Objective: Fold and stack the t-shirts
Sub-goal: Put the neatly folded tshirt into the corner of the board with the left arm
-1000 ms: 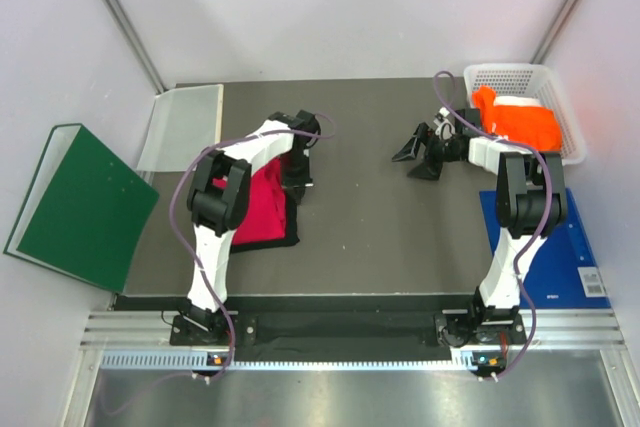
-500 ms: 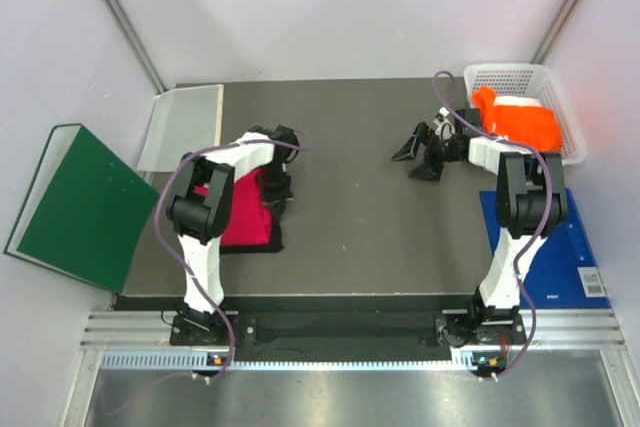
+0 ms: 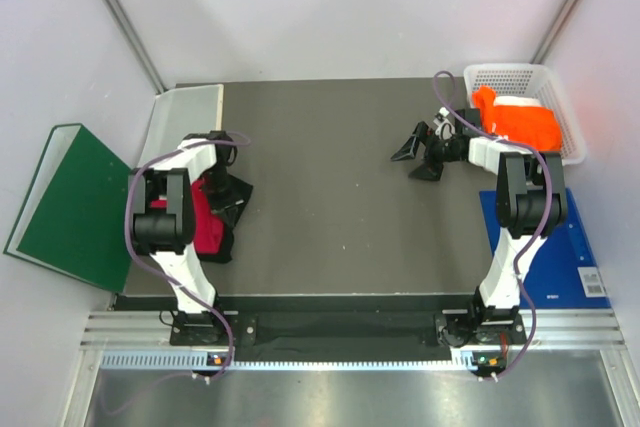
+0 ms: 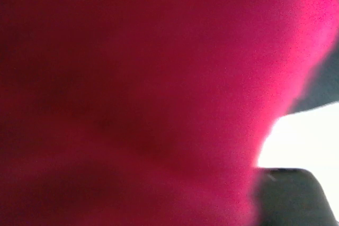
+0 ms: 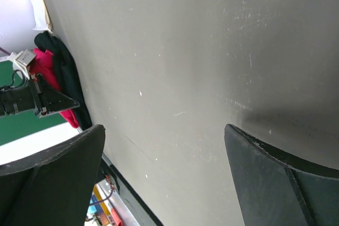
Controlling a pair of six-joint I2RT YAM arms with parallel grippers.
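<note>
Looking down, we see the left gripper [image 3: 228, 190] closed on the crimson-pink t-shirt [image 3: 203, 222], bunched with the black t-shirt [image 3: 222, 245] at the left edge of the tabletop [image 3: 340, 207]. The right gripper [image 3: 412, 163] gapes wide, empty, above it; the orange t-shirt [image 3: 520, 125] lies in the far-right basket [image 3: 510, 71].

Lab: white-walled booth [image 3: 350, 7], aluminium rail [image 3: 570, 328]
</note>
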